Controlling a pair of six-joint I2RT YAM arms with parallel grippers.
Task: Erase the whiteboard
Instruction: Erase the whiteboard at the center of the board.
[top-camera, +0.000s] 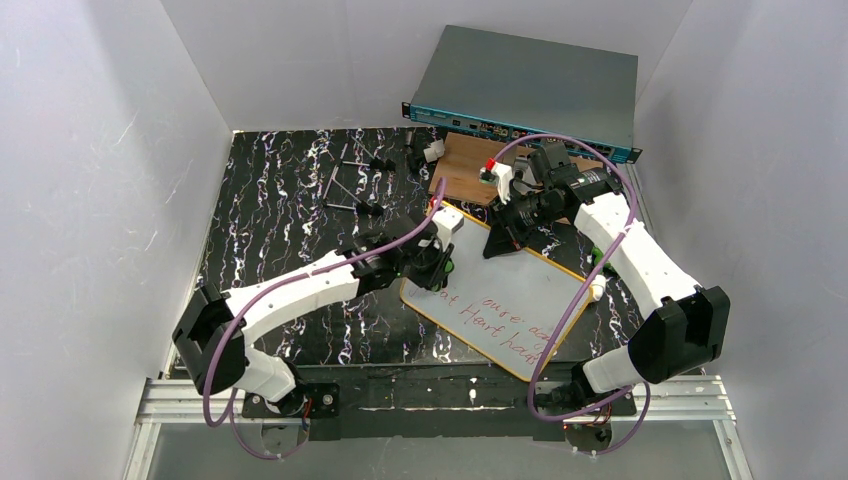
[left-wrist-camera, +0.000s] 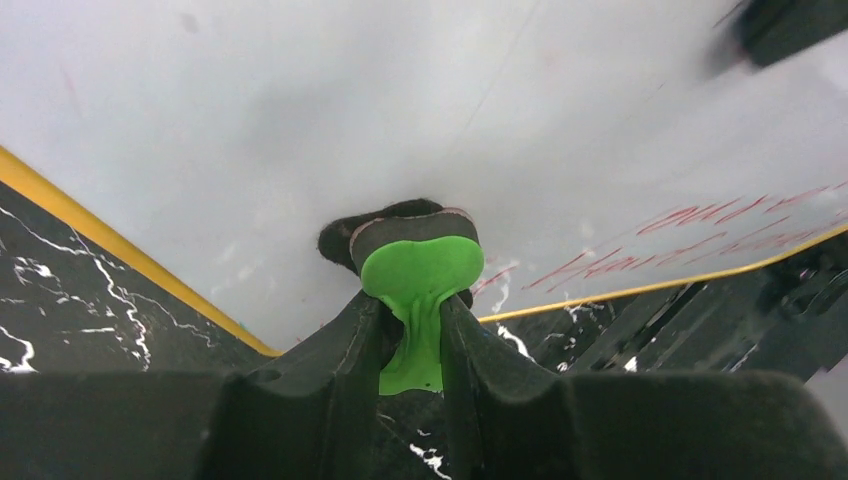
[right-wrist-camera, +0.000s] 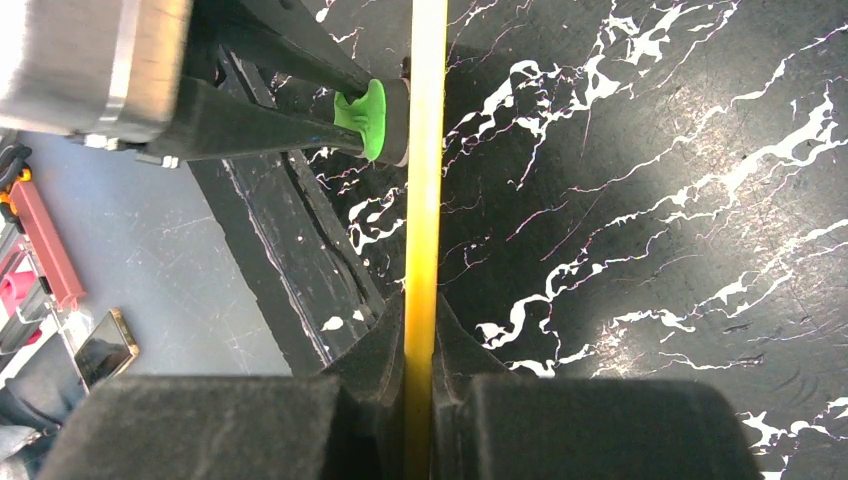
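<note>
the whiteboard (top-camera: 505, 290) sits right of centre on the black marbled table (top-camera: 290, 200), turned at an angle, with one corner pointing toward the arm bases. its orange-yellow frame (left-wrist-camera: 120, 245) runs round the edge, and red writing (top-camera: 500, 320) covers the nearer part of its face. the far part looks clean. the right gripper (top-camera: 497, 240) is at the board's far edge. in the right wrist view, that gripper (right-wrist-camera: 420, 320) has both fingers pressed tight against the frame, which shows edge-on as a yellow strip (right-wrist-camera: 425, 150) between them. the left gripper (top-camera: 437, 262) is over the board's left side, near that edge. in the left wrist view, its fingers (left-wrist-camera: 350, 340) are clamped on the narrow green stem of an eraser (left-wrist-camera: 420, 265). the eraser's dark pad touches the white surface just inside the frame. a few faint red strokes lie just beside the pad, and the main red lines (left-wrist-camera: 700, 225) are further to the right. the right wrist view also shows the green eraser (right-wrist-camera: 375, 118) resting against the board. behind the board, a brown wooden board (top-camera: 465, 170) lies on the table, and a grey box (top-camera: 530, 85) stands at the back wall.
</note>
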